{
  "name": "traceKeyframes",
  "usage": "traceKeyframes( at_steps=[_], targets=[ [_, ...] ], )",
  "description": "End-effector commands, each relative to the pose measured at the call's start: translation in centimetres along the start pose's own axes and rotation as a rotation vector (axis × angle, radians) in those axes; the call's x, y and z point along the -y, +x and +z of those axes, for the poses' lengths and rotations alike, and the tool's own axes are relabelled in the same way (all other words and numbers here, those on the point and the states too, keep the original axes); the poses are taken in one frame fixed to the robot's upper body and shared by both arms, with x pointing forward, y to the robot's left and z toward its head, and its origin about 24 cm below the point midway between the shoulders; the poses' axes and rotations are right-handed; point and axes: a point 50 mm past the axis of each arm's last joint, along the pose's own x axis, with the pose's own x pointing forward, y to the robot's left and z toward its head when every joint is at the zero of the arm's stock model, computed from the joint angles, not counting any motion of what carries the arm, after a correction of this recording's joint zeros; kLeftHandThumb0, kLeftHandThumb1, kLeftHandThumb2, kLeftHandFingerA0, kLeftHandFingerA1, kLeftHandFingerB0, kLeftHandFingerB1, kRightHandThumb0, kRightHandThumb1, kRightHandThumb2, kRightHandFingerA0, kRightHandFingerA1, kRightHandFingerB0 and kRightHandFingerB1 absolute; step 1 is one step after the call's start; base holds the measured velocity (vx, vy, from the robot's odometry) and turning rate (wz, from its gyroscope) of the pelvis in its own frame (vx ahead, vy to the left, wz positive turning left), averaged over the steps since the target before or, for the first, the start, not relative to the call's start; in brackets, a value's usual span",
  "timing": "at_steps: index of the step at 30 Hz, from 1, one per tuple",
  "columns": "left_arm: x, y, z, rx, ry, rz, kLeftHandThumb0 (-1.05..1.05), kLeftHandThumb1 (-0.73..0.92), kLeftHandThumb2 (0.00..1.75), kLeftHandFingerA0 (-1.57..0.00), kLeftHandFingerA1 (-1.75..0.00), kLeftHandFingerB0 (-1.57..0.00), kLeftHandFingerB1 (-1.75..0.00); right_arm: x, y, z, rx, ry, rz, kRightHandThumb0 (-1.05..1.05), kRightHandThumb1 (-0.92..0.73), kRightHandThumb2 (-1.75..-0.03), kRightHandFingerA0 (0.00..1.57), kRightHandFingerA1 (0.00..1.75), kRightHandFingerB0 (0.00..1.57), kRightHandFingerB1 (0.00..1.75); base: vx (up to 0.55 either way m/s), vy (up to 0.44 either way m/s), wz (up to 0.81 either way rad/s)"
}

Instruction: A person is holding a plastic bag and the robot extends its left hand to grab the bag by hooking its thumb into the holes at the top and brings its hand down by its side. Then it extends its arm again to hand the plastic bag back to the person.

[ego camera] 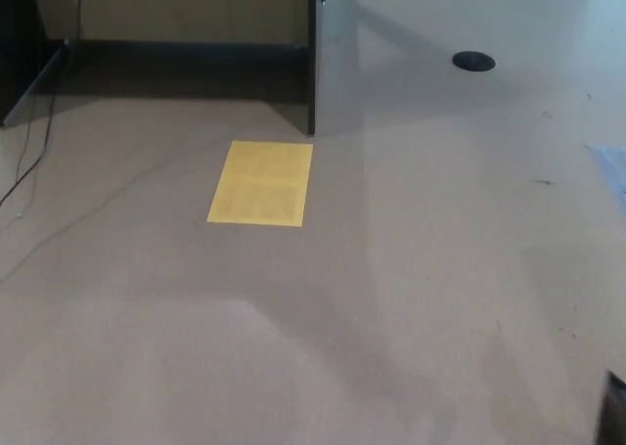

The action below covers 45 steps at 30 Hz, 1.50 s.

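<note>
While nothing of either arm is showing in the head view, neither the left hand nor the right hand can be judged for how far its fingers are spread or what it might be carrying, and the plastic bag and the person are likewise lying outside the picture, so where the bag is cannot be told. Nearest, at the bottom right corner, one small dark edge is poking in; what it belongs to is unclear. Beyond it the broad beige table top is taking up most of the view. One flat yellow rectangular sheet is lying on it, left of centre, probably serving as a standing or placement mark. One thin dark cable is trailing along the left side. One pale bluish patch is showing at the right edge. Farther off, one grey upright partition panel is standing just behind the sheet, one round black disc is sitting well to its right, and a dark strip is running under a tan wall.
</note>
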Motion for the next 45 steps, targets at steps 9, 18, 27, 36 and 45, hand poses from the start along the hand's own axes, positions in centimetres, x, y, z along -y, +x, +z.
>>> traceKeyframes(
  at_steps=[9, 18, 27, 36, 45],
  targets=[
    [-2.7, -1.3, 4.1, 0.444, 0.112, 0.268, -0.32, 0.25, 0.85, -0.01, -0.5, 0.0, -0.47, 0.9, 0.0, -0.1, 0.031, -0.072, 0.024, -0.38, -0.69, -0.61, 0.7, 0.46, 0.62, 0.41, 0.0, 0.0, 0.0],
    [-6.5, -4.3, 13.3, 0.907, 0.073, 0.439, -0.32, 0.23, 0.84, -0.01, -0.49, 0.0, -0.48, 0.9, 0.0, -0.1, 0.035, -0.075, 0.033, -0.43, -0.64, -0.64, 0.67, 0.47, 0.58, 0.42, 0.0, 0.0, 0.0],
    [-8.2, -8.2, 20.4, 1.192, 0.087, 0.509, -0.62, 0.4, 0.74, -0.07, -0.4, -0.05, -0.29, 1.0, 0.0, 0.0, 0.05, -0.1, 0.027, -0.39, -0.7, -0.61, 0.67, 0.44, 0.6, 0.4, 0.0, 0.0, 0.0],
    [-8.8, -12.1, 26.8, 1.45, 0.098, 0.548, -0.62, 0.41, 0.74, -0.06, -0.33, -0.08, -0.22, 1.1, 0.0, 0.0, 0.051, -0.089, 0.021, -0.39, -0.7, -0.61, 0.68, 0.45, 0.59, 0.4, 0.0, 0.0, 0.0],
    [-8.6, -15.4, 30.5, 1.575, 0.096, 0.604, -0.64, 0.4, 0.76, -0.05, -0.25, -0.08, -0.2, 1.2, -0.1, -0.2, 0.038, -0.09, 0.018, -0.38, -0.7, -0.61, 0.68, 0.44, 0.59, 0.4, 0.0, 0.0, 0.0]
  ],
)
